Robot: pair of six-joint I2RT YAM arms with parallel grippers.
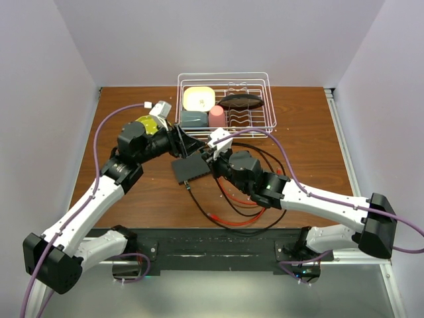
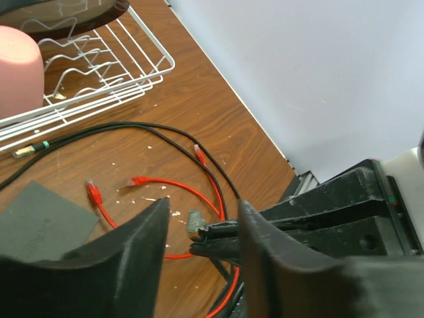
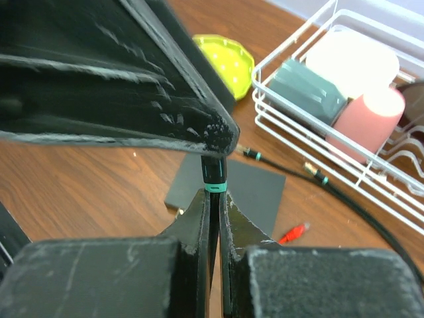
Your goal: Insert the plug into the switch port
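Holding item: a black cable plug with a teal band point(image 3: 213, 173), pinched between the near-closed fingers of the right pincer point(image 3: 213, 196), with its tip standing proud of the fingertips.

Left pincer point(image 2: 203, 212): jaws spread wide, nothing gripped. The right pincer's tips and the plug sit in the gap between its fingers. One left finger hangs just above the plug, but contact cannot be confirmed.

Task object: a flat matte-black rectangular switch point(image 3: 252, 189), lying on the wooden table just beyond and below the right pincer's tips, apart from the plug. Its socket row cannot be made out.

Progress, as judged: the plug is in hand but not yet seated. Lining it up with a port and pressing it home remain.

Containers:
- White wire dish rack point(image 1: 255, 116), well beyond both pincers. It holds a pale yellow square plate point(image 1: 198, 98), a grey-blue tub point(image 1: 193, 119), a pink cup point(image 1: 216, 116) and a dark oval dish point(image 1: 241, 101).
- Yellow fluted dish point(image 1: 147, 124), under the left arm. Its visible part is bare.

Loose on the table: a red patch cable point(image 2: 93, 193), under the right arm.
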